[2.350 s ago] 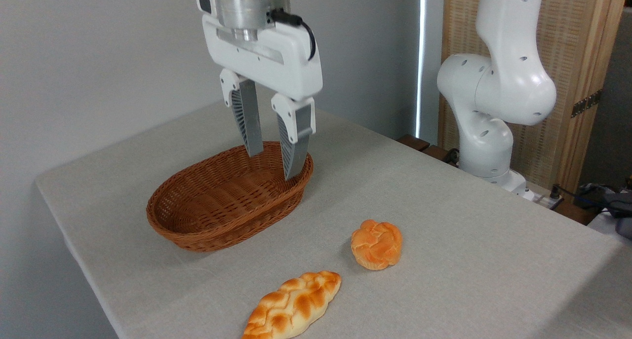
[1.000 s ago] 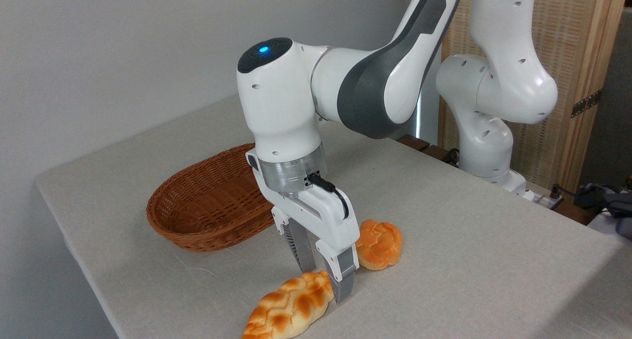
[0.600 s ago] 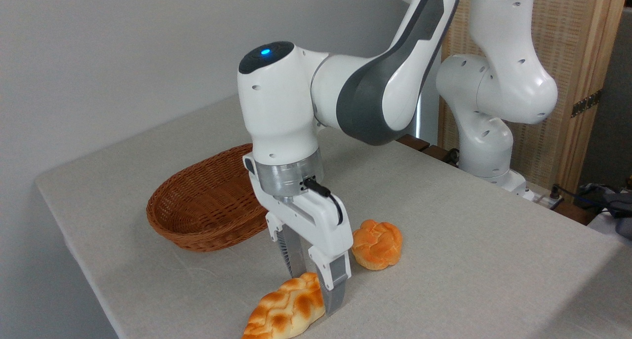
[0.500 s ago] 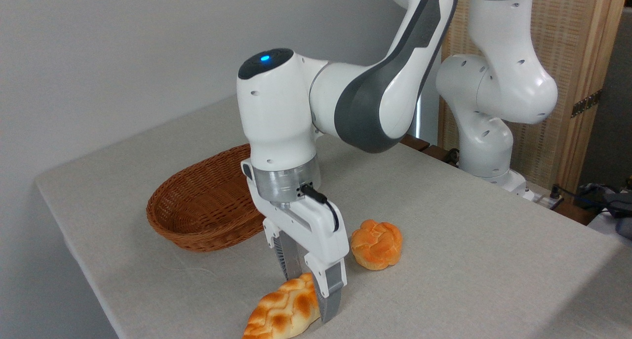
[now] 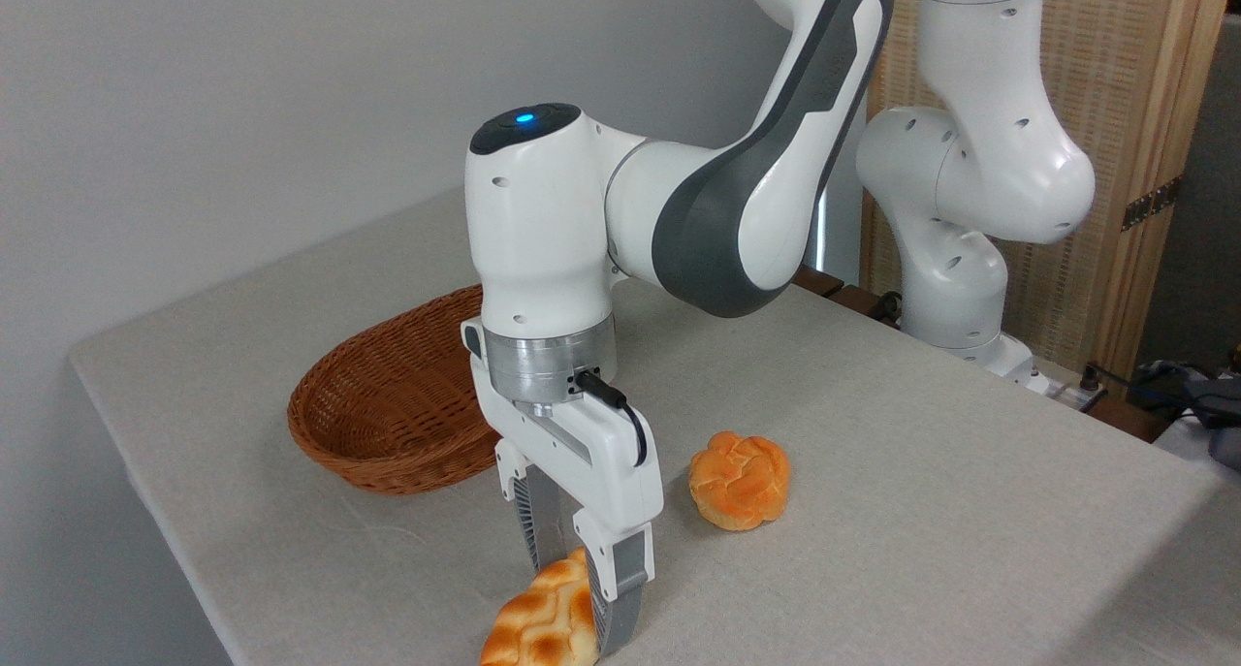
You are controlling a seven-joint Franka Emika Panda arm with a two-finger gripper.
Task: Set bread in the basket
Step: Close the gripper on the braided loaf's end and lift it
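The bread [image 5: 533, 627], a braided golden loaf, lies on the table near the front edge, cut off by the bottom of the picture. My gripper [image 5: 574, 603] is down over it, open. One finger [image 5: 536, 535] stands behind the loaf and the other finger [image 5: 613, 588] in front of it. The near finger hides the loaf's right part. The basket [image 5: 388, 404], brown woven wicker and empty, sits behind and to the left of the gripper, partly hidden by my wrist.
A round orange knotted bun [image 5: 739, 479] lies on the table right of the gripper. The table's left edge [image 5: 145, 472] runs close to the basket. The arm's white base [image 5: 955, 288] stands at the back right beside a wooden screen.
The gripper came down from above the basket to the loaf, then slid left and forward along it. The loaf's right end no longer shows beyond the near finger.
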